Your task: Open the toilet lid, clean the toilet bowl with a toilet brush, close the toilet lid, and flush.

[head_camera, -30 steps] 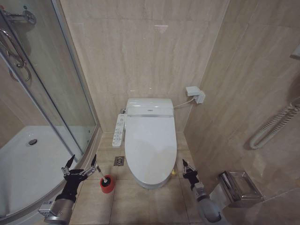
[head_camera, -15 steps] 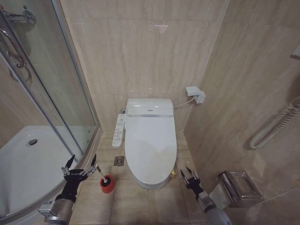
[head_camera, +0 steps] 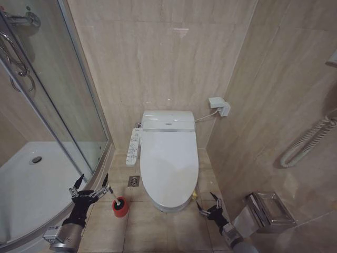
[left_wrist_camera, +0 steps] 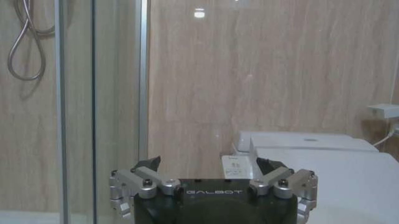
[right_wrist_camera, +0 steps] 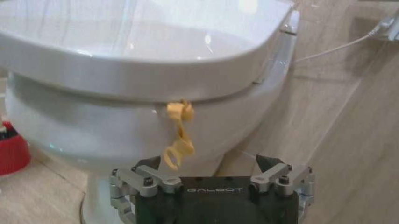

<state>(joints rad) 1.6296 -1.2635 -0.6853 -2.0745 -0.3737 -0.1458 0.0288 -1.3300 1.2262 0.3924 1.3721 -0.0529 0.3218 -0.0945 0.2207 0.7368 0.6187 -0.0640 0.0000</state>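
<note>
The toilet lid lies shut over the toilet bowl. A yellow strap hangs from the lid's front edge, also visible in the head view as a yellow strap. My right gripper is open, low by the toilet's front right corner, with the strap just ahead of its fingers. The toilet brush stands in its red holder on the floor left of the toilet. My left gripper hangs open just left of the brush handle, holding nothing.
A long white button panel runs along the toilet's left side. The curved glass shower door and white shower tray stand at the left. A metal paper holder and a coiled cord are on the right wall.
My right gripper has sunk lower and turned toward the toilet's front corner, its fingers now spread wider. The left arm, brush and lid have not moved.
</note>
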